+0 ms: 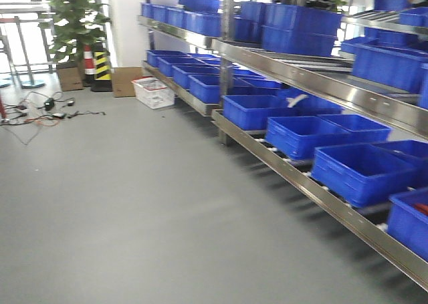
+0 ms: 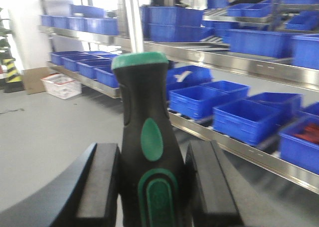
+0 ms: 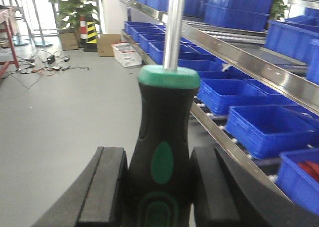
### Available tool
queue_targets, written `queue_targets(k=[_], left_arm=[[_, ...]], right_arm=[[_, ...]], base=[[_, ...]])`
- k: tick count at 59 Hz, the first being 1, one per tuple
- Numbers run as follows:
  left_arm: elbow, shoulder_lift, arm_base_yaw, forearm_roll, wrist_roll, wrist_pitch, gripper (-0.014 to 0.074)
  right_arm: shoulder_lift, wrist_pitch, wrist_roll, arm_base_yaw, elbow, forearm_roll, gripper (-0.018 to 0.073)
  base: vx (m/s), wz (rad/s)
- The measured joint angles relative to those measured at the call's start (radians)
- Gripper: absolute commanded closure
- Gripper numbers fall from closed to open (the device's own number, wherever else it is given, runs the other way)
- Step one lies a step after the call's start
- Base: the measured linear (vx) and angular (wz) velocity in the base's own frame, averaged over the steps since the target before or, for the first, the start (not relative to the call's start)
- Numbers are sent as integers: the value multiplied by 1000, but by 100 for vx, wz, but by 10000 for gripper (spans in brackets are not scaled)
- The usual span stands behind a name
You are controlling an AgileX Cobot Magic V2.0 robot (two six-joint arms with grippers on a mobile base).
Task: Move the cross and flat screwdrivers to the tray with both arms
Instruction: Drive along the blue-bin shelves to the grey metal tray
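Got the first screwdriver squeezed by its black-and-green handle in the left tool, and the second screwdriver pinched the same way in the right tool. Holding both up near the blue-bin rack. Should feel light, stiff and grippy, so clamping that fat handle waist seems right. Can't see the tips, or the tray.

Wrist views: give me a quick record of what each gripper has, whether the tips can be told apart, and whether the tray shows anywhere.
left gripper: shut on a black-and-green screwdriver handle, upright between the pads
right gripper: shut on the other screwdriver handle, upright
cross or flat: cannot tell, tips not in view
tray: not in any view
surroundings: blue bins on steel shelving, grey floor
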Motion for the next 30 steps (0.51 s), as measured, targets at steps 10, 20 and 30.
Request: queue_targets(k=[10,20,30], left_arm=[[0,0,0,0,0,0,594],[0,0,0,0,0,0,594],[0,0,0,0,0,-1,594]], right_arm=[[0,0,0,0,0,0,567],[0,0,0,0,0,0,567],[0,0,0,0,0,0,567]], base=[[63,37],[63,34],[64,27]])
